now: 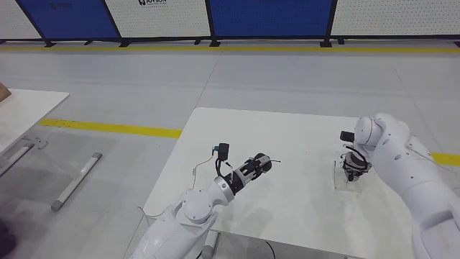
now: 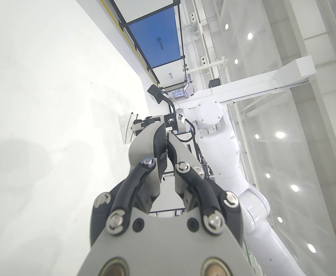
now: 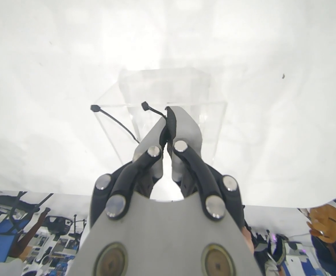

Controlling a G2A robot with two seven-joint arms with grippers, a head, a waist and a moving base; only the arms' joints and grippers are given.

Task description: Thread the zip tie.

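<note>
My right gripper (image 3: 166, 113) is shut on a black zip tie (image 3: 150, 108), whose square head sticks out past the fingertips. It hangs over a clear plastic holder (image 3: 214, 116) at the table's right side (image 1: 343, 180). A second black zip tie (image 3: 113, 120) leans in that holder. My left gripper (image 1: 263, 162) is near the table's middle, pointing toward the right gripper (image 1: 351, 169). Its pads (image 2: 159, 142) are pressed together, and a thin black zip tie strip (image 1: 275, 162) pokes out of its tip. From the left wrist, the holder (image 2: 123, 127) and its upright ties show beyond the fingers.
The white table (image 1: 287, 133) is bare between the two arms. Its front edge is close under the left arm. Another white table (image 1: 29, 108) stands off to the left across a floor gap marked by a yellow line (image 1: 108, 127).
</note>
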